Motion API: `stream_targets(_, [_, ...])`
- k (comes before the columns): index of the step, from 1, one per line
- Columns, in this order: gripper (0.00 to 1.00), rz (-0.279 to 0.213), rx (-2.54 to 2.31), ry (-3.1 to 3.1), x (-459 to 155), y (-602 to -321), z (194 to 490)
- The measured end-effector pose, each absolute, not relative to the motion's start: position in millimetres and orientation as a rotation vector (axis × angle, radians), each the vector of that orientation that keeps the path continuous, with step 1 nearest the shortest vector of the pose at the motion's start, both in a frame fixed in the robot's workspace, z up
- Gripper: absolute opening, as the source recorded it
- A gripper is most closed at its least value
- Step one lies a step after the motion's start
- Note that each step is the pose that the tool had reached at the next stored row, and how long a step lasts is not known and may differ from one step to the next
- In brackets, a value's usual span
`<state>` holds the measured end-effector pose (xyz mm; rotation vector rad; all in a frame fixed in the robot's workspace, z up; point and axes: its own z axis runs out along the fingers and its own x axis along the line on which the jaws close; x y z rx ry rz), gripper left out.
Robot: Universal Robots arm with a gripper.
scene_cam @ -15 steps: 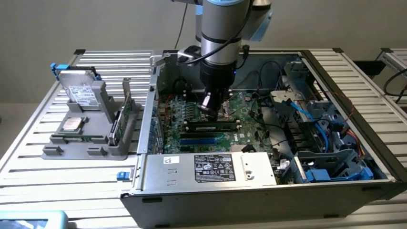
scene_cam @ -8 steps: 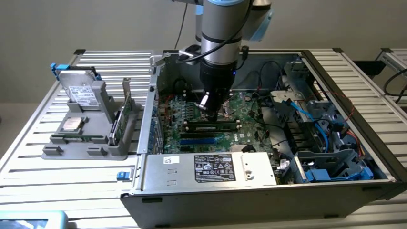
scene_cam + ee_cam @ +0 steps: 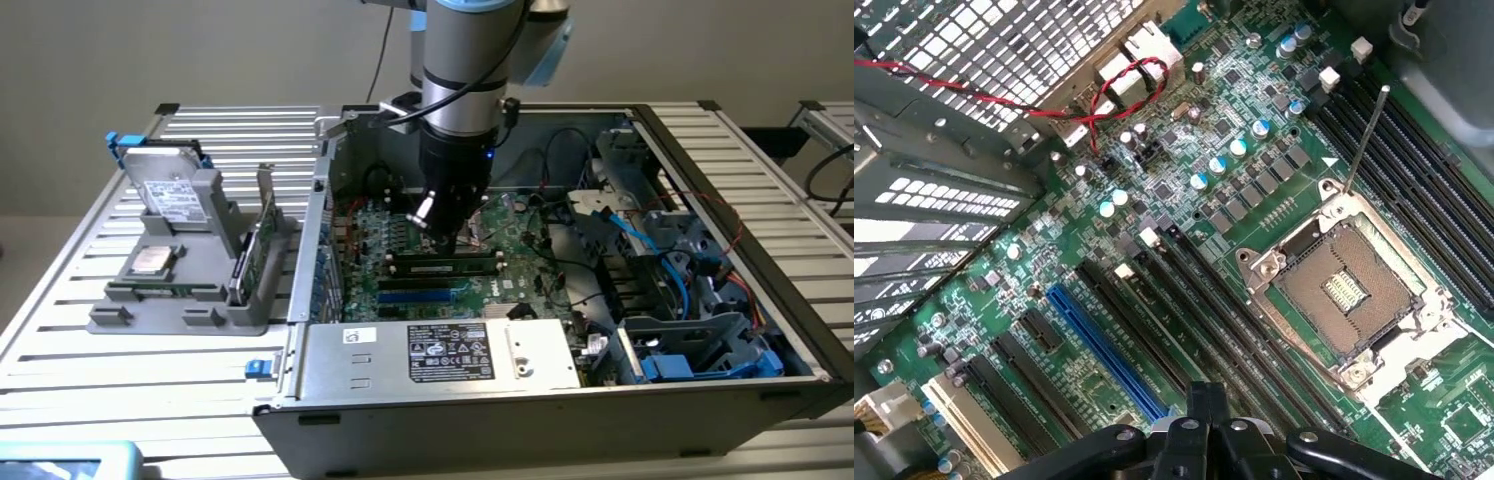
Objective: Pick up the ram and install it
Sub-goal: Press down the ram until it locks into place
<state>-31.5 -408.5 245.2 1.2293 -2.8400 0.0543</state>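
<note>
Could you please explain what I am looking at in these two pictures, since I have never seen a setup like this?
The tall grey column is a robot arm, reaching down into an open computer case that lies on a slatted metal table. One picture comes from a camera standing off to the side; the other from a camera on the arm's wrist, looking down past the gripper at the green motherboard.

The gripper is shut and sits low over the board, just above a ram stick lying along the memory slots. It grips nothing.

At the exterior view's left, a grey holder carries a silver hard drive and a green expansion card.
</note>
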Motion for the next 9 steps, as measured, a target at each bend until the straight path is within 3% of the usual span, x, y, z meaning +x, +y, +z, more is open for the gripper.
stream_targets(9, [0.11,0.059,1.106,-2.902,-31.4,-408.5,245.6])
